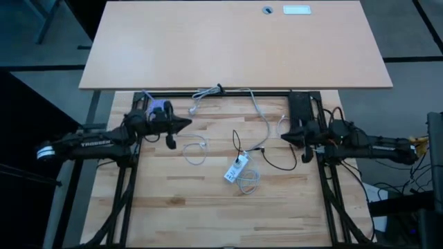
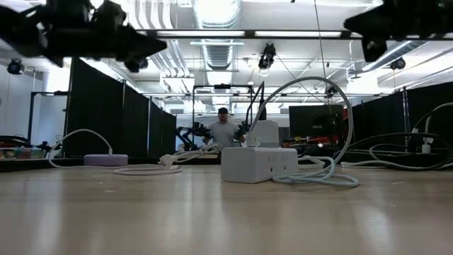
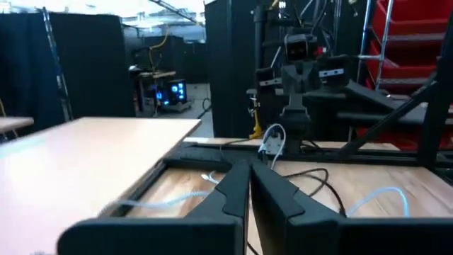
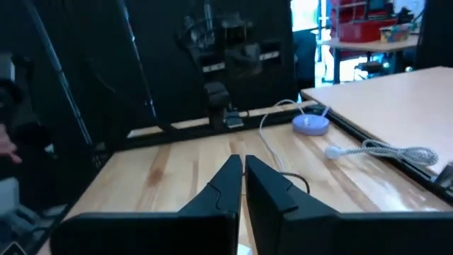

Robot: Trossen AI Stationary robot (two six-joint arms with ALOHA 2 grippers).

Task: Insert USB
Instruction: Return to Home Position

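A white power adapter block [image 1: 237, 168] lies flat near the middle of the wooden table, with white and black cords looped around it; it also shows in the low view as adapter block [image 2: 258, 163]. A white cable loop [image 1: 196, 149] lies to its left. A braided grey cable [image 1: 206, 93] with a white plug end [image 4: 333, 151] lies at the far edge. My left gripper [image 1: 185, 124] hovers shut over the table's left side, above the cables. My right gripper [image 1: 284, 136] hovers shut over the right side. Both are high above the table in the low view.
A round lilac puck [image 1: 160, 108] sits at the far left beside my left gripper. A black cord [image 1: 273, 160] loops between the adapter and my right arm. A second tabletop [image 1: 235, 41] adjoins the far edge. A person [image 2: 224, 129] stands far behind the table.
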